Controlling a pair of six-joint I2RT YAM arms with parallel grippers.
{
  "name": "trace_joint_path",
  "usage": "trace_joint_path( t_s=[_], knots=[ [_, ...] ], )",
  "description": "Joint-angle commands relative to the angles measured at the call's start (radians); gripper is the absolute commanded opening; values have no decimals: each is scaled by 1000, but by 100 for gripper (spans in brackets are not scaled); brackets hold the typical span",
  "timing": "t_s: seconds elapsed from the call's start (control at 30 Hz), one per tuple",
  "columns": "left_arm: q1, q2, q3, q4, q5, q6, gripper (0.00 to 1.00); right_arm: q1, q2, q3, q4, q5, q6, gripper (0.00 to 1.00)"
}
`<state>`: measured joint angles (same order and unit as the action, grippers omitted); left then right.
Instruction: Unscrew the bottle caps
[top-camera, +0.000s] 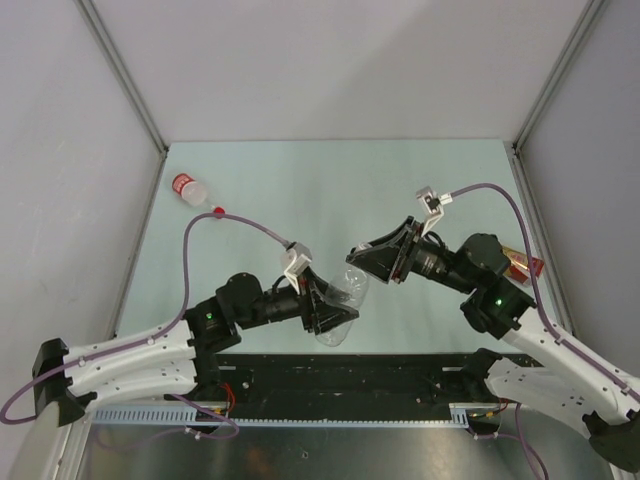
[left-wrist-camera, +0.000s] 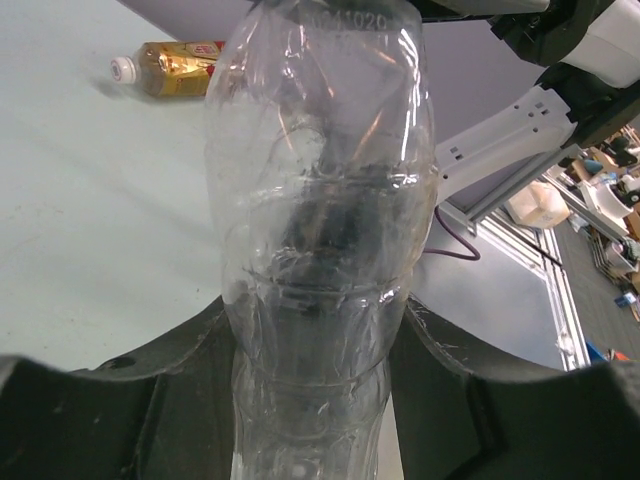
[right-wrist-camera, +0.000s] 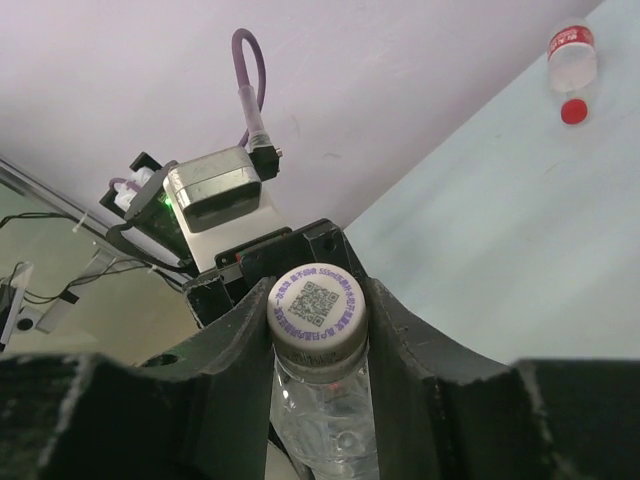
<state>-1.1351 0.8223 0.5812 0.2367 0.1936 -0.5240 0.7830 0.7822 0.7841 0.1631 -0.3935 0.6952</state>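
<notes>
My left gripper (top-camera: 335, 305) is shut on the body of the clear crinkled bottle (top-camera: 347, 290), held tilted above the table's near edge. In the left wrist view the bottle (left-wrist-camera: 320, 200) fills the middle between my fingers (left-wrist-camera: 150, 400). My right gripper (top-camera: 368, 258) is shut on this bottle's white cap (right-wrist-camera: 316, 298), which carries a printed code and sits on the neck between my right gripper's (right-wrist-camera: 318, 318) jaws. The red-label bottle (top-camera: 188, 188) lies at the far left with a red cap (top-camera: 217, 212) at its end. The amber bottle (left-wrist-camera: 180, 68) has a white cap (left-wrist-camera: 122, 69).
The amber bottle (top-camera: 522, 263) lies at the table's right edge, mostly hidden behind my right arm. The red-label bottle (right-wrist-camera: 572, 55) and red cap (right-wrist-camera: 572, 112) show far off in the right wrist view. Grey walls close in the table on three sides.
</notes>
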Motion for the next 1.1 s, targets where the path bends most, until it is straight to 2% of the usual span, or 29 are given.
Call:
trace_joint_path(
  t_s=[0.0,0.1,0.17,0.27,0.33,0.5,0.67,0.8,1.07],
  knots=[
    [-11,-23,-9,68,-14,14,41,9,47,70,72,-61,45,4],
    [-11,-29,-20,68,-37,19,50,6,69,93,32,-74,4,1],
    [-11,-31,-30,65,-59,28,63,5,64,97,-3,-69,-38,0],
    [-11,-45,-41,39,-104,45,88,-7,46,98,-65,-44,-78,0],
    [-11,-58,-41,9,-129,57,96,-24,37,98,-90,-53,-87,0],
    [-11,-92,-24,-81,-227,83,99,-115,51,98,-105,-139,-79,0],
    [-9,-92,-13,-126,-235,104,100,-205,77,96,-86,-217,-56,0],
    [3,-57,-15,-126,-207,102,99,-218,90,95,-48,-229,-29,0],
    [14,33,-36,-2,-76,145,100,-218,98,62,77,-258,44,0]
  ],
)
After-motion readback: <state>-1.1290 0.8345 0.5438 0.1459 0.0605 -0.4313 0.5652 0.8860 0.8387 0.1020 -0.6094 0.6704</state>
